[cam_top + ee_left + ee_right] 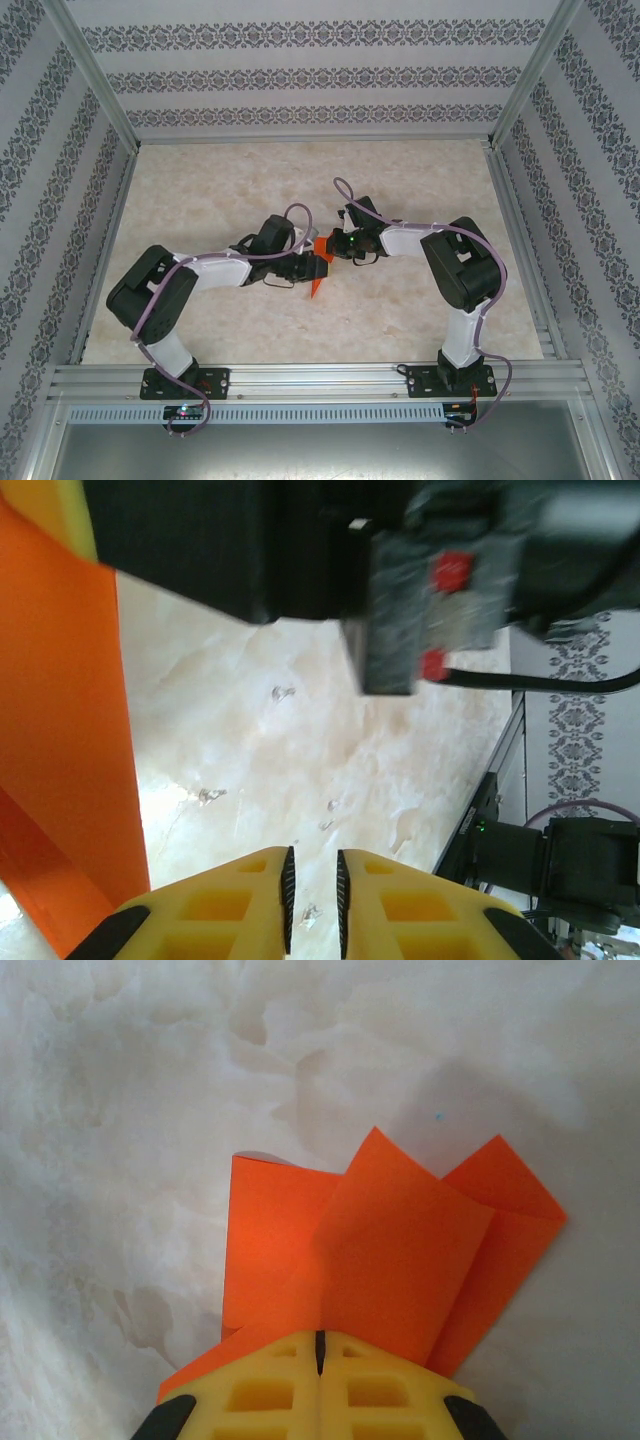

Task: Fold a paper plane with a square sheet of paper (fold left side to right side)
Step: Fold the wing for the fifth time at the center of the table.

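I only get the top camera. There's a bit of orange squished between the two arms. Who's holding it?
Observer: The right tool is. Its wrist camera shows its fingers pinched shut on the orange paper.
Operator: Is the other one grabbing it too?
Observer: No. The left tool has a thin gap between its fingers with nothing in it. In its wrist camera, the paper sits off to one side.
Operator: Is the paper folded up?
Observer: Yes. Several folded layers fan out past the right tool's fingertips, and two pointed corners stick out at the far end.
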You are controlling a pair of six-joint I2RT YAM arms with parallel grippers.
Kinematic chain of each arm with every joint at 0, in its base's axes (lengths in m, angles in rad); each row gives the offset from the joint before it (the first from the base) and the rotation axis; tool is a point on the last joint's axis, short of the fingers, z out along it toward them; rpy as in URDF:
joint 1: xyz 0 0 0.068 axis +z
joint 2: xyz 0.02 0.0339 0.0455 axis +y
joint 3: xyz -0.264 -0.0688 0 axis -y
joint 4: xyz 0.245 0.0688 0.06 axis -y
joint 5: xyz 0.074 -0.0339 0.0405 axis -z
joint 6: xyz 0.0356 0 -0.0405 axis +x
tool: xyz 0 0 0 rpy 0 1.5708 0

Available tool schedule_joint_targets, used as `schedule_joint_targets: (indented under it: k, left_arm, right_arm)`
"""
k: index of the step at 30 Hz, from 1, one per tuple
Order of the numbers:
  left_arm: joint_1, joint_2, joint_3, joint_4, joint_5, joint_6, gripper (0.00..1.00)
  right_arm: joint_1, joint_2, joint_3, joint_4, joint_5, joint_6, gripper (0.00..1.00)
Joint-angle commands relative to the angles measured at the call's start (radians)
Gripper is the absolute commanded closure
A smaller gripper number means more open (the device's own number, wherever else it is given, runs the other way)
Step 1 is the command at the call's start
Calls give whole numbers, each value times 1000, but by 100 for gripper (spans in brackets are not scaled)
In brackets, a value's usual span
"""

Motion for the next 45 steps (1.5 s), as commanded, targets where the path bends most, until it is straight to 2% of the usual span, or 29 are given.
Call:
schedule_joint_targets:
  k: [1,35,45]
  left_arm:
    - [-12,31,20,18,7,-10,78]
    - [-12,108,-46,-6,-67,15,80]
    - [-16,120,-75,-15,-100,19,83]
  right_arm:
    - [-7,38,-41,-112,57,-16,100]
    - [-6,31,-15,-132,53,-37,100]
    - [-20,-75,4,-98,26,-55,99]
